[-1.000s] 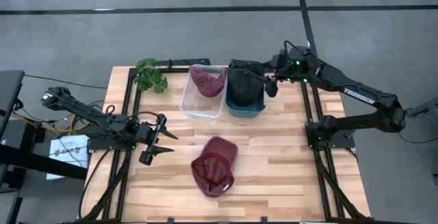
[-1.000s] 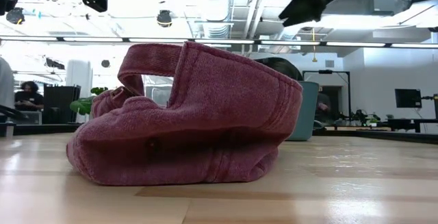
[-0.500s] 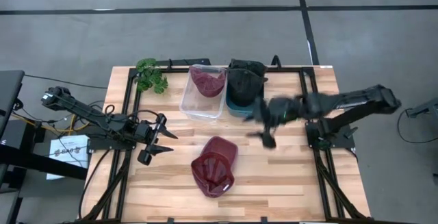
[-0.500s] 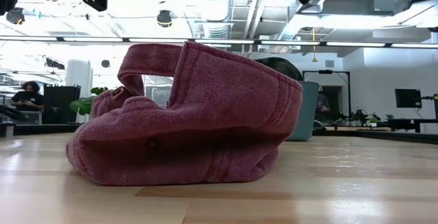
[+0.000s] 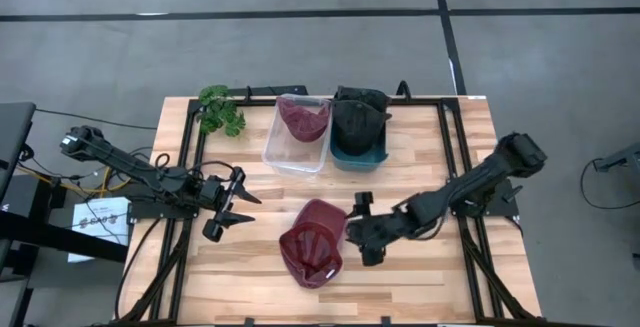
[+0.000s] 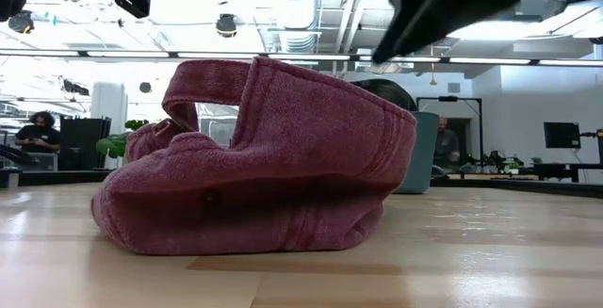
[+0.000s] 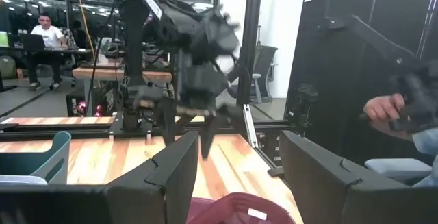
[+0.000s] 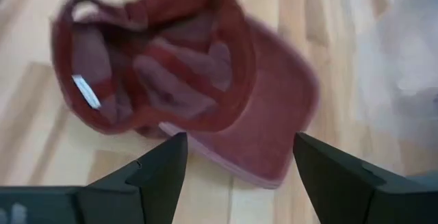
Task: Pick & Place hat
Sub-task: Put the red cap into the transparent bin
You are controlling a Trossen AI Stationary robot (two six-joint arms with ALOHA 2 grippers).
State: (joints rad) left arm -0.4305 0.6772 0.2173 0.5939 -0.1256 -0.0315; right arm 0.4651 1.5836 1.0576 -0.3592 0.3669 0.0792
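The red hat (image 5: pixel 313 244) lies upturned mid-worktop near the front edge, soft and light I'd judge, best pinched at its brim, with the right end effector (image 5: pixel 361 229) wide open and empty just beside it.

Right arm: extended low across the table from its base at the right edge, reaching toward the table's middle. Right gripper (image 5: pixel 364 229) sits at the end of the reach, fingers spread apart with nothing between them; in the right wrist view both dark fingers (image 8: pixel 161 166) show well separated.

Left arm: stretched along the table's left side, forearm roughly level. Left gripper (image 5: pixel 226 209) held clear of the surface, fingers parted and empty. Left wrist view confirms a wide gap between its fingers (image 7: pixel 174 172).
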